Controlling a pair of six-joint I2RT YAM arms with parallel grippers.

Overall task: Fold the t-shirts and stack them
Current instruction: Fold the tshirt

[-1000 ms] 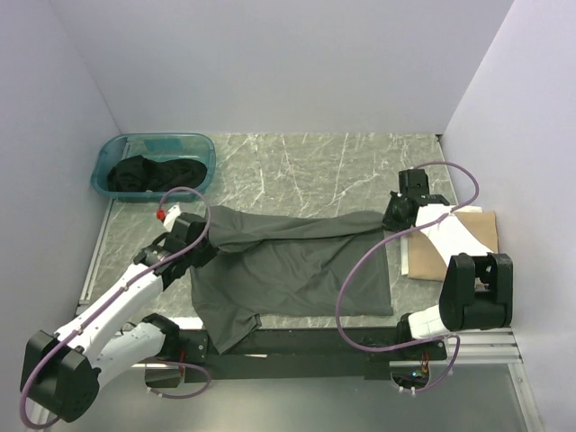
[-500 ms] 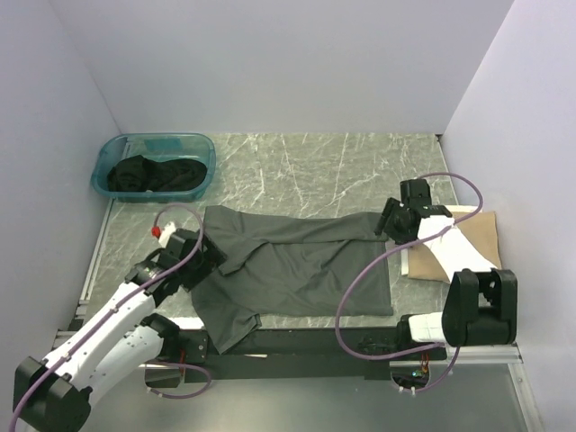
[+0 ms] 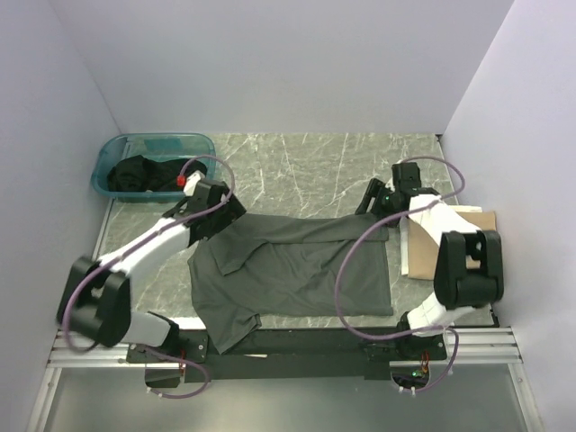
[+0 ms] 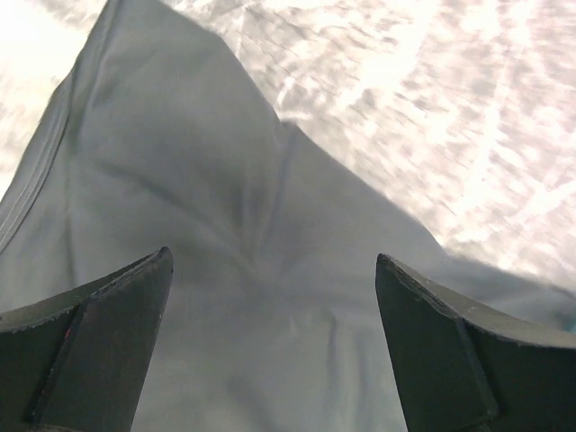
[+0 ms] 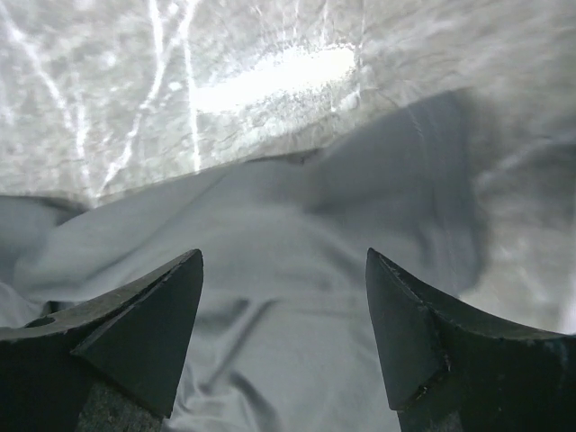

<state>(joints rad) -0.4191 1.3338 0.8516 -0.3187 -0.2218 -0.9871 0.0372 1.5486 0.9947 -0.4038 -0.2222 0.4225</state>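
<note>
I see the left gripper [image 4: 272,261] and the right gripper [image 5: 283,259] both spread wide, holding nothing, above the far corners of the dark grey t-shirt [image 3: 297,270].

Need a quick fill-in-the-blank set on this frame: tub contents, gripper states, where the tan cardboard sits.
1. The clothes in the teal tub are ___ in colour.
2. The left gripper and the right gripper are both ___, each over the dark grey shirt.
3. The tan cardboard lies beside the ___ arm.

Missing words: black; open; right
</note>
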